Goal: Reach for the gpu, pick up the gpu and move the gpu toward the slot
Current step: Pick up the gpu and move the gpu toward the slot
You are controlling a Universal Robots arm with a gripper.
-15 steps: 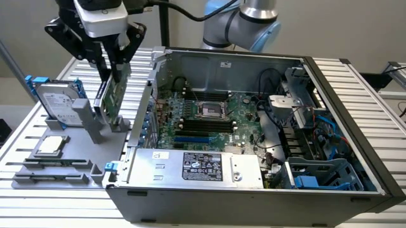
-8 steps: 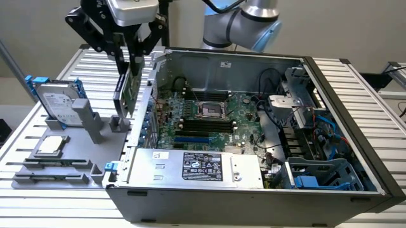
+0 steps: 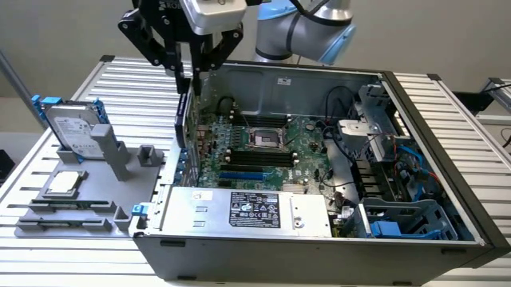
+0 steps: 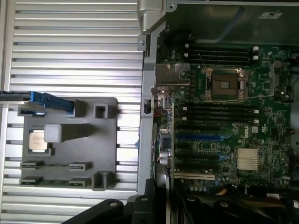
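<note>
GPU held edge-on over the open case, right at the rear wall.

In the exterior view the gripper (image 3: 191,75) is seen up top with its black fingers (image 3: 209,57) pinched shut on the gpu (image 3: 185,128), which is hung vertically as a thin dark card just inside the computer case (image 3: 319,251), by the wall on the exterior view's left. From the wrist view the gpu (image 4: 172,140) is seen edge-on as a narrow strip running along the motherboard's left edge, with its silver bracket (image 4: 171,80) beside the empty CPU socket (image 4: 225,84). The gray fixture tray (image 3: 88,206) is left on the slatted table (image 3: 48,263) outside the case, with the hard drive (image 3: 73,131) stood upright in it and a CPU chip (image 3: 64,184) laid flat nearby.
</note>
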